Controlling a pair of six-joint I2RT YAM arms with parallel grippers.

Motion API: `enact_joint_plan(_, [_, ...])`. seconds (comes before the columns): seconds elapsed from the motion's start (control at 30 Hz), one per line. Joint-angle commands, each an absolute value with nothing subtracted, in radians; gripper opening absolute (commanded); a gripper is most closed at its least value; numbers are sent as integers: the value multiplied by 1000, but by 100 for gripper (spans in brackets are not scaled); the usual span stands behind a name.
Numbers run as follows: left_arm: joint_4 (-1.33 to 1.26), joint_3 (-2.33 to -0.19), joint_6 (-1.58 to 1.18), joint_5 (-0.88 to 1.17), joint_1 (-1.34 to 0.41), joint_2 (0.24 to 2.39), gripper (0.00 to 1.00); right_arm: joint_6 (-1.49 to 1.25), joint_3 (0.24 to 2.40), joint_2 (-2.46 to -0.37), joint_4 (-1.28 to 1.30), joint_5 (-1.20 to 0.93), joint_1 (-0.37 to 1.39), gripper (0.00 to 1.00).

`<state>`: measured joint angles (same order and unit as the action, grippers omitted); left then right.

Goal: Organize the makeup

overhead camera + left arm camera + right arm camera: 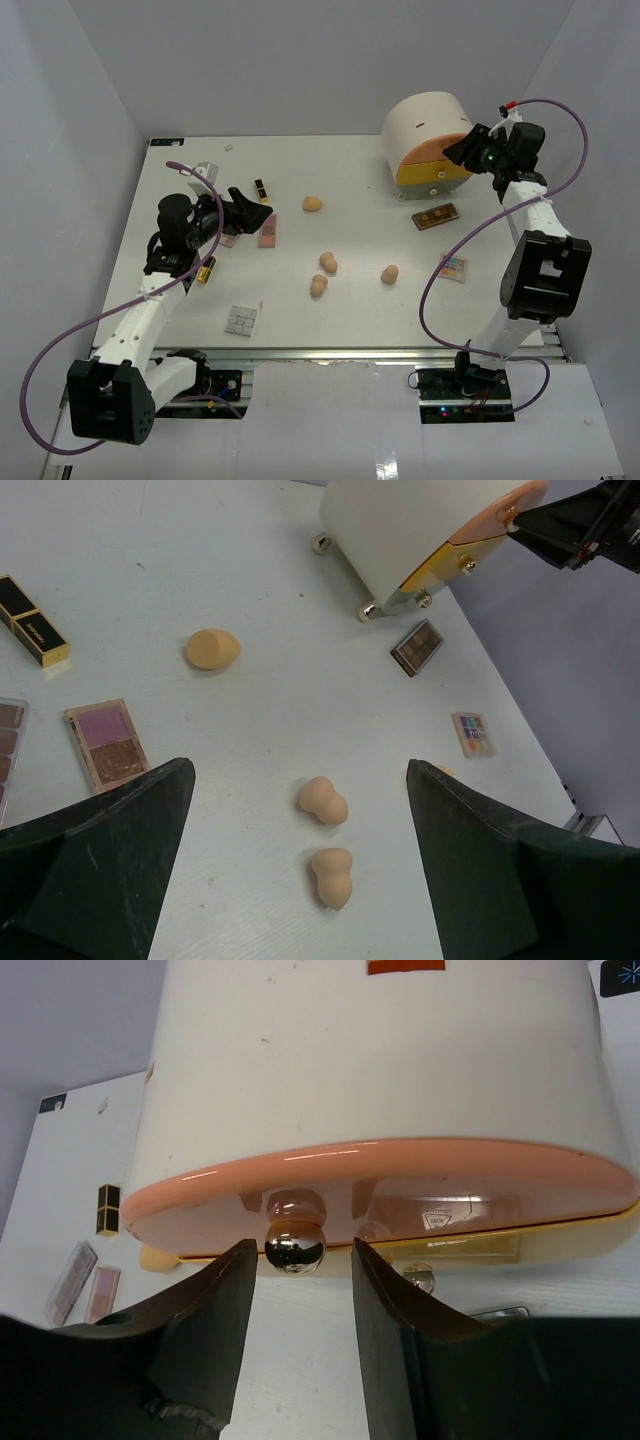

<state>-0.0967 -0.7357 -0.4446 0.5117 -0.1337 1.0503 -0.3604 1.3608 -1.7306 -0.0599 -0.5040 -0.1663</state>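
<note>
My right gripper (302, 1260) is open, its fingers either side of the chrome knob (294, 1248) on the pink drawer (400, 1175) of the round cream unit (425, 125); a gap shows on the knob's right. The left gripper (300, 770) hovers wide open and empty to the left of and behind two tan sponges (323, 801) (333, 876). A third sponge (212, 649) lies farther back. Scattered on the table are a pink palette (107, 743), a brown palette (417, 647), a multicoloured palette (473, 733), a grey-white palette (241, 320) and a black-and-gold lipstick (32, 632).
A yellow drawer (432, 173) sits under the pink one. Another sponge (390, 273) lies right of centre and a second lipstick (205, 270) beside the left arm. White walls enclose the table (350, 330) on three sides.
</note>
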Motion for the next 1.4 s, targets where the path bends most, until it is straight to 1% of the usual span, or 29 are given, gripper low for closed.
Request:
enact_joint_plan(0.0, [-89,-776,-433,509,-138,1043,98,-374,1394,-1728,-112,-487,-152,41])
enact_joint_plan(0.2, [-91,-776,-433,512,-137,1042,98,-376,1345,-1694,-109,-490,-154,29])
enact_joint_plan(0.27, [-89,-776,-433,513,-138,1041,98,-365,1321,-1661,-109,-484,-155,23])
enact_joint_plan(0.33, [-90,-776,-433,514,-138,1040,98,-346,1292,-1627,-109,-475,-157,18])
enact_joint_plan(0.43, [-91,-778,-433,515,-138,1039,98,-337,1259,-1591,-104,-482,-166,18])
enact_joint_plan(0.63, [-89,-778,-433,516,-138,1034,98,-311,1131,-1449,-98,-502,-181,18])
enact_joint_plan(0.87, [-91,-776,-434,522,-138,1039,98,-302,1019,-1373,-92,-514,-197,19])
enact_joint_plan(1.13, [-91,-776,-434,523,-138,1046,98,-293,970,-1330,-99,-526,-224,19])
enact_joint_plan(1.37, [-92,-777,-433,526,-137,1052,98,-290,969,-1327,-110,-536,-237,20])
